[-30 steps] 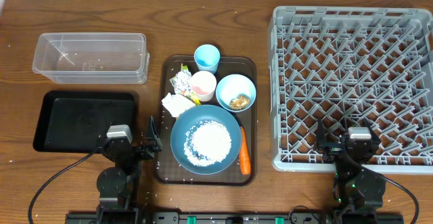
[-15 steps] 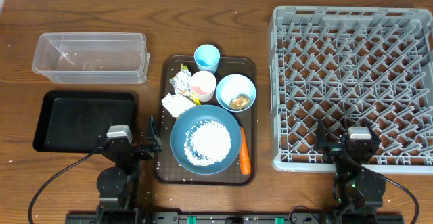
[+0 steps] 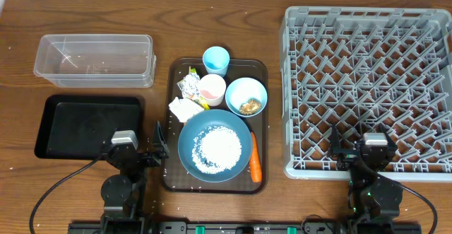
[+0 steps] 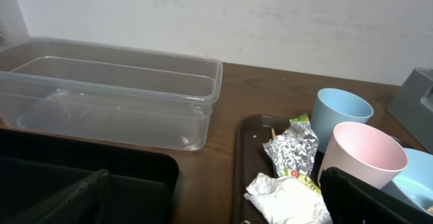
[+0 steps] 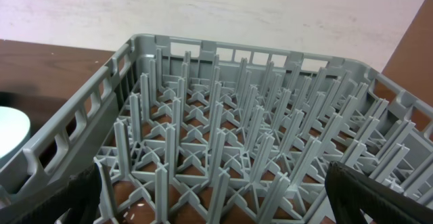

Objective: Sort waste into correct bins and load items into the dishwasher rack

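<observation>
Nothing moved; both my arms sit at the worktop's near edge. My left gripper (image 4: 213, 183) is spread, facing the clear tub (image 4: 108, 88) and black tray (image 3: 85, 124). My right gripper (image 5: 213, 176) is spread, facing the rack (image 5: 223, 51). Rice (image 3: 215, 149) sits in the dark blue bowl (image 3: 189, 138), carrot (image 3: 255, 160) just beside it on the brown tray (image 3: 261, 68).

clear tub (image 4: 108, 88) — left | pink cup (image 4: 362, 160), blue cup (image 4: 342, 114) — perhaps touching

Dark blue bowl (image 3: 189, 138) holds rice (image 3: 217, 149), carrot (image 3: 256, 158) just right. Light blue bowl (image 3: 236, 89) holds scraps (image 3: 248, 107). Upright pink cup (image 3: 211, 89), blue cup (image 3: 215, 59). Left of them tissue (image 3: 185, 109), wrapper (image 3: 189, 87). Clear tub (image 3: 95, 60) behind black tray (image 3: 88, 126); rack (image 3: 367, 85) far right.
</observation>
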`<state>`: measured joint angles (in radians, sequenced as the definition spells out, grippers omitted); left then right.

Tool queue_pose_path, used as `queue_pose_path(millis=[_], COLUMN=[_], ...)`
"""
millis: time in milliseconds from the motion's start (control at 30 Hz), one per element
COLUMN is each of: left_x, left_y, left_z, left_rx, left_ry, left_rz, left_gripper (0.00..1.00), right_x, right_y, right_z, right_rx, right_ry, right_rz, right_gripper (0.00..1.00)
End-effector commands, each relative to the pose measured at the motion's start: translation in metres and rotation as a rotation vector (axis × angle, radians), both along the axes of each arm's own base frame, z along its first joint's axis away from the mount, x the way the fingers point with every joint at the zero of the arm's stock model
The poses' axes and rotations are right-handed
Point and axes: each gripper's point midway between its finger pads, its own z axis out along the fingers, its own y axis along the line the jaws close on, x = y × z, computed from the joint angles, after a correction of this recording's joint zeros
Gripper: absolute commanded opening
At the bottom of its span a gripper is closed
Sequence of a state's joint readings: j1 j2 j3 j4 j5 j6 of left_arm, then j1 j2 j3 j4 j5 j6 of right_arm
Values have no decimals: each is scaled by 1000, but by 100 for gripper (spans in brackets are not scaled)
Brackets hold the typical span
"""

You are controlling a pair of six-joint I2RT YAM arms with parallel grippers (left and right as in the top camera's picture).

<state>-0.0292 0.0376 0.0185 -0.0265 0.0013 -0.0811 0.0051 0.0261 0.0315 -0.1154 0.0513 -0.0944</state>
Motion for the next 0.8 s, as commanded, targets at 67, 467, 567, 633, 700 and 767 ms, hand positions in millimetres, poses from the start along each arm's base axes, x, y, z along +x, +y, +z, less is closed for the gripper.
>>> queue_pose_path(millis=[67,467,567,633,700,767], left_x=[-2,-2,-2,-2,-2,-2], left_y=[1,1,1,1,1,1], left_z=[-18,-18,-18,-18,-19,-19], left_rx=[6,6,6,6,6,6], left_ry=[61,61,61,61,63,63], left_rz=[9,9,9,8,8,9], left_gripper=[98,98,98,98,98,98], right_x=[0,1,1,1,2,1], right_y=[3,2,2,5,11,18], right_z=[-2,3,5,9,12,12], right_rx=[11,10,11,13,16,19], right_ry=[3,-16,-27,-40,-52,-54], right_rz=[11,4,4,21,60,95], right_gripper=[99,99,99,99,99,99])
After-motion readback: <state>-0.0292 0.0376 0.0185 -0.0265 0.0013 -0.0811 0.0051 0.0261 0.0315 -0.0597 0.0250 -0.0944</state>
